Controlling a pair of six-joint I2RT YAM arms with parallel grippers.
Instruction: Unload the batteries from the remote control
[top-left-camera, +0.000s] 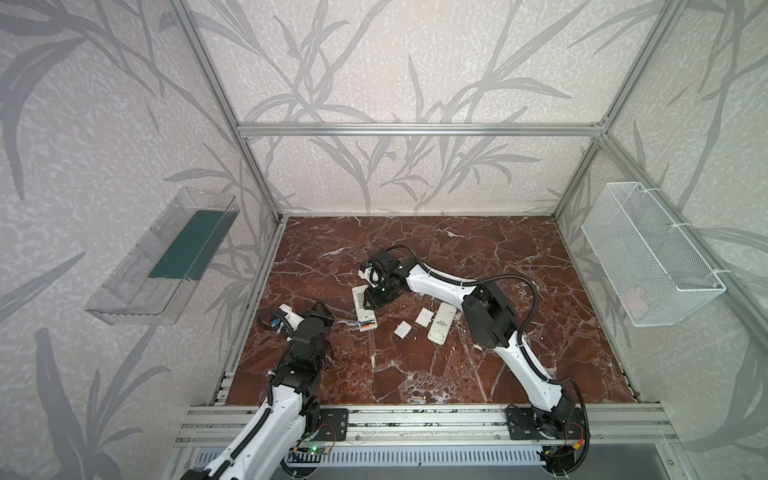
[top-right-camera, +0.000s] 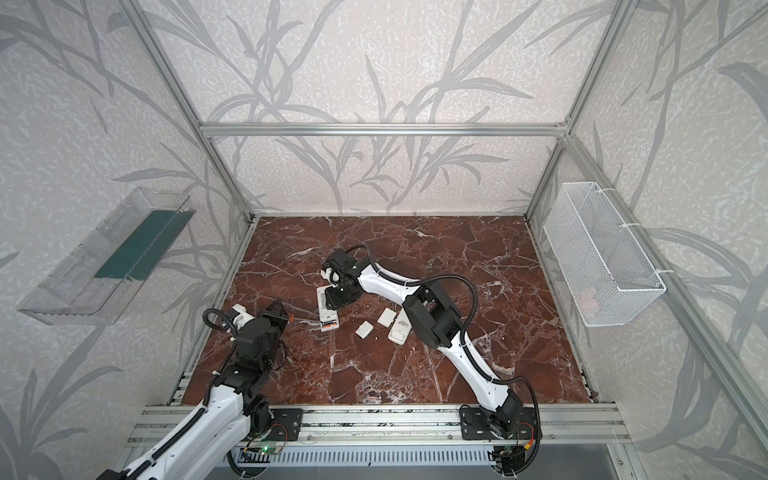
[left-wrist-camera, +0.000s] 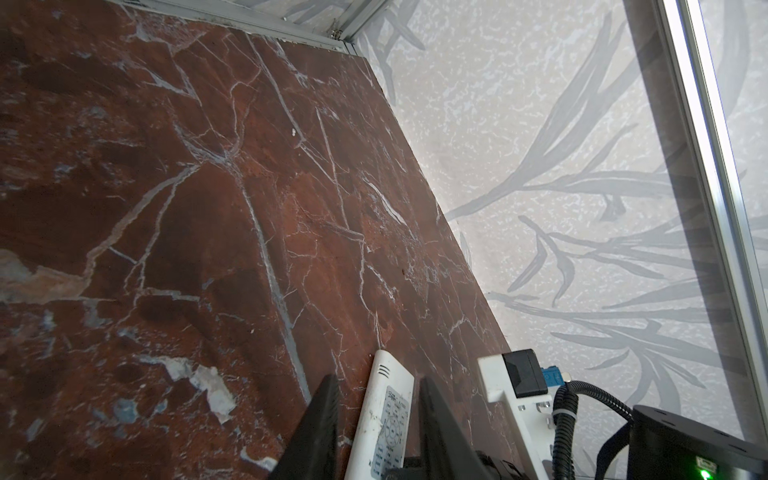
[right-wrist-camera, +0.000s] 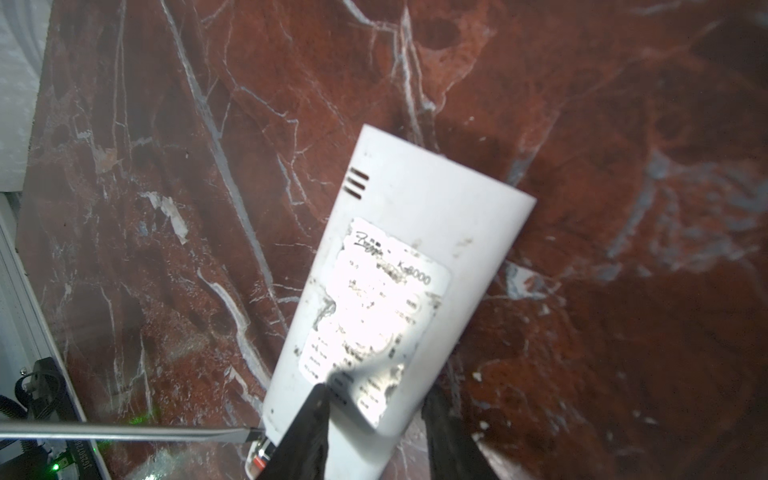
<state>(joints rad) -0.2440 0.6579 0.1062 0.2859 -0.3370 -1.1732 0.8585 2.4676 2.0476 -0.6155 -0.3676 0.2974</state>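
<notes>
The right fingers (right-wrist-camera: 307, 428) clamp the white remote control (right-wrist-camera: 395, 232) on the counter (right-wrist-camera: 582, 166). A battery (top-left-camera: 366, 328) lies in the open compartment, just outside those fingers. The left fingers (left-wrist-camera: 316, 428) grasp the screwdriver (right-wrist-camera: 124, 432), whose tip meets that compartment.

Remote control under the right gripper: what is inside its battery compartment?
An orange battery shows, the screwdriver tip beside it. The right gripper hides the rest in the wrist view; top views are too small to count.
</notes>
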